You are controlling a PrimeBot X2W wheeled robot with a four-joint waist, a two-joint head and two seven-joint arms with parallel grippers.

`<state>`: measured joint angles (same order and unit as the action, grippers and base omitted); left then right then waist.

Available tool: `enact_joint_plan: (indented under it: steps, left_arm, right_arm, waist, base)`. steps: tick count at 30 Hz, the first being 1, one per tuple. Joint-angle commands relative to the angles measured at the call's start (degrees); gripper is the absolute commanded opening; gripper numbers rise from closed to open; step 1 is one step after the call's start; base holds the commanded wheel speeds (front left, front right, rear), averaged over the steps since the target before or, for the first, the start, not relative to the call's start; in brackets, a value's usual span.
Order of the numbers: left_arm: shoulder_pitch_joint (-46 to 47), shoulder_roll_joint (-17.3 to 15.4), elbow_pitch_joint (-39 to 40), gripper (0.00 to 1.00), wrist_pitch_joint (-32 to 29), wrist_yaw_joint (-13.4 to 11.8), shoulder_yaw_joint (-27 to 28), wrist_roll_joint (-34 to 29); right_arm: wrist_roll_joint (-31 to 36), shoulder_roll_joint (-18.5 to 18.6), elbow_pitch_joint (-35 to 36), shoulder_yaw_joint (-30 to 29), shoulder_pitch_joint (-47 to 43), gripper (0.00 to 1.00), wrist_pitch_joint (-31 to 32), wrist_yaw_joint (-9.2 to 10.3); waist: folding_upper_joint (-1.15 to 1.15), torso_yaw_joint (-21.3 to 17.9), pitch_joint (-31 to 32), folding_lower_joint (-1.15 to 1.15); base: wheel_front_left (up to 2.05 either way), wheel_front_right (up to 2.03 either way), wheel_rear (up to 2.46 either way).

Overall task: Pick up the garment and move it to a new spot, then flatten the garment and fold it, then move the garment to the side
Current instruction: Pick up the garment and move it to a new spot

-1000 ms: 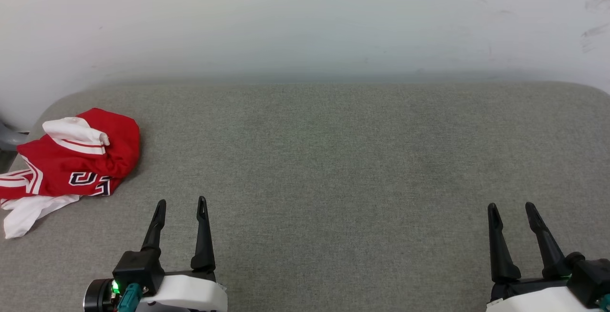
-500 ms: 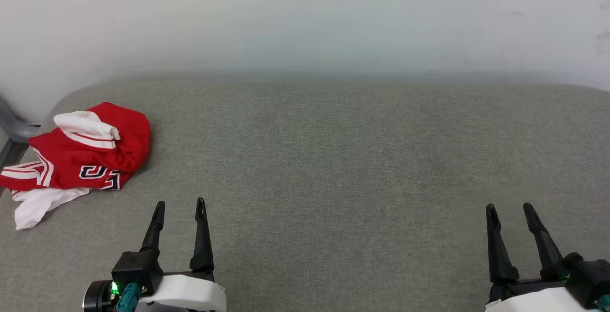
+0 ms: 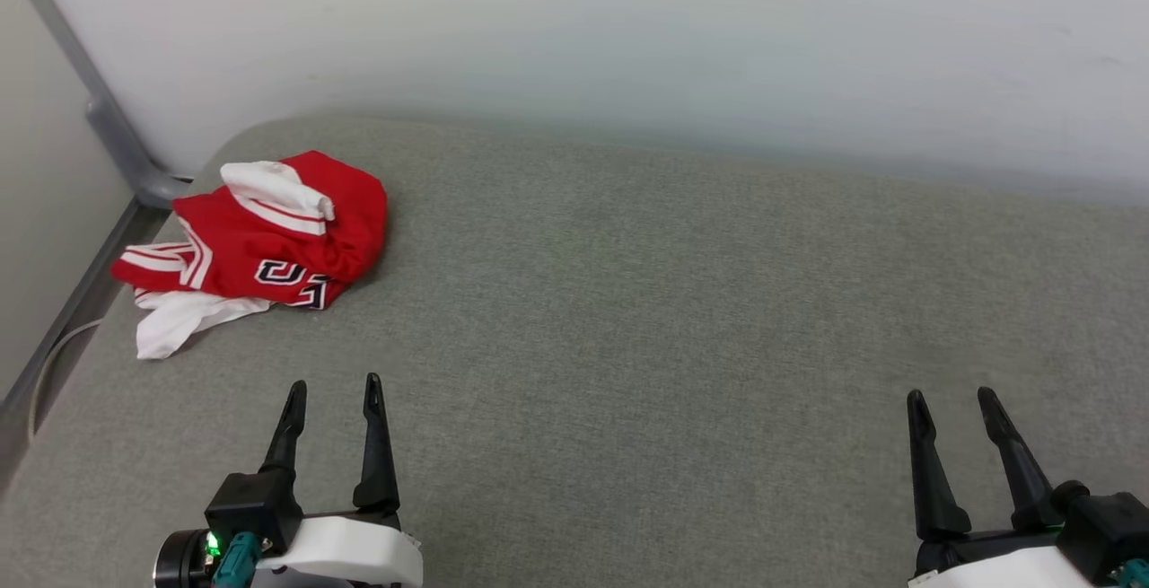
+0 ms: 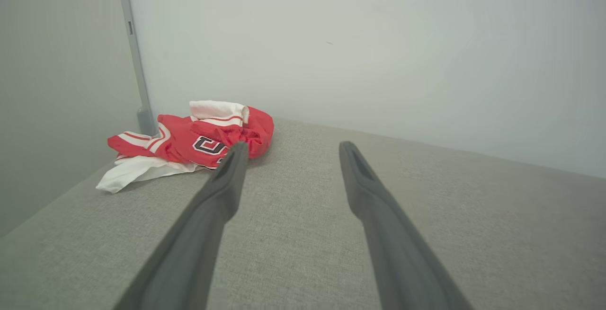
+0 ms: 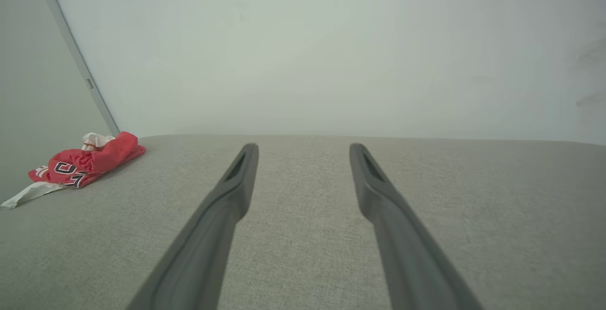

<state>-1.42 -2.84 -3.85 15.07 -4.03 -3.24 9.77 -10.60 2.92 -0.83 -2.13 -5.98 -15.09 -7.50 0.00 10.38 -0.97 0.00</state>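
Fingers on the left gripper (image 3: 335,382) are spread wide with nothing between them, and it's the same deal on the right gripper (image 3: 950,393): released, empty, pointing up over the near edge of the counter (image 3: 628,328). The counter has a grey fabric top, and the stretch in front of both grippers is just bare cloth.

Further back on the left is the garment (image 3: 269,247), scrunched into a heap near the counter's far left corner, well apart from both grippers. It's mostly bright red. One white sleeve with red stripe trim is flopped over the top, and another white bit trails out flat toward the near left edge. You can make out part of the black, white-outlined lettering on the near side, plus red-and-white striping on the left end.

Just behind it there's a grey post (image 3: 108,117), then the plain pale wall (image 3: 628,31).
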Motion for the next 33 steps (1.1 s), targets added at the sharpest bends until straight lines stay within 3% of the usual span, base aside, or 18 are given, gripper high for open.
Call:
enact_joint_plan:
  steps: [1,17,33]
  left_arm:
    - [0.19,-0.08,-0.11,1.0,0.16,-0.12,0.15,-0.01]
    - [-0.99,-0.07,-0.91,1.0,0.16,0.2,1.01,0.47]
    - [-1.0,-0.07,-1.5,1.0,0.16,0.34,2.37,1.53]
  right_arm:
    - [0.27,-0.07,0.1,0.1,-0.41,1.0,-0.12,0.02]
    - [0.76,-0.07,-0.08,1.08,-0.8,1.0,-0.12,0.02]
    - [1.04,-0.07,-0.19,1.42,-0.21,1.0,-0.12,0.02]
  waist:
    - [0.0,1.9,0.0,0.0]
    - [0.0,10.97,0.72,0.0]
    - [0.0,13.72,0.26,0.0]
  base:
    - [0.0,0.0,0.0]
    - [0.0,0.0,0.0]
    - [0.0,0.0,0.0]
